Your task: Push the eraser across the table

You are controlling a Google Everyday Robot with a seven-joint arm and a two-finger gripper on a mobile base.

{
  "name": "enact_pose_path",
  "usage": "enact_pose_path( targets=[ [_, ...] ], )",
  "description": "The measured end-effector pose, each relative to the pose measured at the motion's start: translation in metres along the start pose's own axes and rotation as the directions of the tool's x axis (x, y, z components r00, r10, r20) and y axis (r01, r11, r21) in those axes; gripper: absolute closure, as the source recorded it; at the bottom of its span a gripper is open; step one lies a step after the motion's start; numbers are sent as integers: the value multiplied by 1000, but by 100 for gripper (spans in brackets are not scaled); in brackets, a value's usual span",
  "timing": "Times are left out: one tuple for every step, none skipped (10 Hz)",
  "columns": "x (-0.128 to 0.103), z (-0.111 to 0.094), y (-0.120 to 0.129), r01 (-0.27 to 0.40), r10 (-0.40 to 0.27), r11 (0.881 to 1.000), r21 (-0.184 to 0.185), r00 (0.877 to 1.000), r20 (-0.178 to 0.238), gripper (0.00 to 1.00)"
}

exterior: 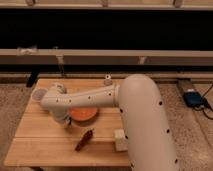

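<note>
My white arm (pixel 100 97) reaches left across the light wooden table (pixel 45 136). My gripper (pixel 65 120) hangs down at the arm's left end, right beside the left rim of the orange bowl (pixel 83 114). Of the black eraser only a small dark sliver (pixel 68 123) shows under the gripper, by the bowl's left edge. The rest of it is hidden by the arm.
A dark red chili-shaped thing (pixel 84 140) lies in front of the bowl. A pale beige block (pixel 120 140) sits by the arm's base. A small white cup (pixel 107 80) stands at the far edge and a pale round lid (pixel 38 94) at the left. A blue device (pixel 192 97) lies on the floor at the right.
</note>
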Motion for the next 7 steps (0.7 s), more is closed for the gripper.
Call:
enact_pose_path(
  targets=[
    [-2, -3, 1, -4, 5, 1000, -10, 1000, 7, 100],
    [-3, -4, 2, -6, 6, 1000, -16, 1000, 10, 100],
    [-4, -5, 4, -6, 6, 1000, -21, 1000, 12, 100],
    [-5, -6, 8, -2, 3, 1000, -27, 1000, 16, 100],
    [-5, -7, 10, 3, -2, 1000, -29, 1000, 18, 100],
    [-3, -7, 12, 8, -8, 1000, -30, 1000, 19, 100],
    [-2, -7, 14, 13, -13, 999, -31, 1000, 18, 100]
  ],
)
